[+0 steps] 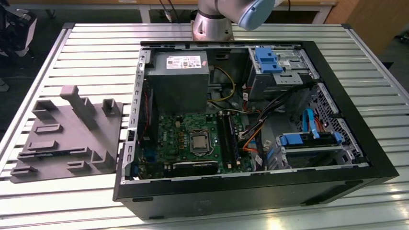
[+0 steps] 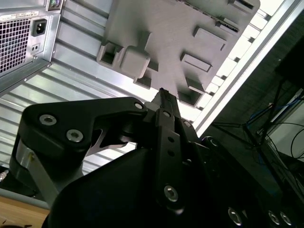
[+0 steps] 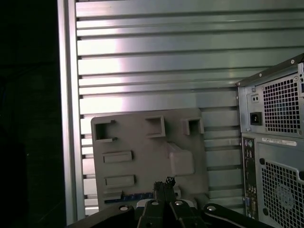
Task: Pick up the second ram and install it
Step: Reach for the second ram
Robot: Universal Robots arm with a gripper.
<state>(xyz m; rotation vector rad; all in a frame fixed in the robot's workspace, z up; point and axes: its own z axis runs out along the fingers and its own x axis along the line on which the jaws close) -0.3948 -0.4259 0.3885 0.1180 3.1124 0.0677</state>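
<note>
The gripper is seen in the first wrist view pointed toward the grey tray and held well apart from it. Its jaws are drawn together to a narrow stance, and nothing is made out between them. The same closed stance is seen in the second wrist view.

The memory stick is judged to be the thin dark bluish strip along the tray's edge nearest the gripper. It lies in the tray and has not yet been lifted, though its chips cannot be made out.

In the exterior view the tray is set on the slatted table at nine o'clock from the open computer case. The arm is mounted at twelve o'clock from the case. Inside the case the motherboard is laid flat, and the long dark memory slots are found at three o'clock from the square chip. How many of those slots are already filled cannot be told.

The task is judged to be at its very start. The stick has not been gripped, so the grasp, the carry over to the case and the seating in a slot are all left to be done
</note>
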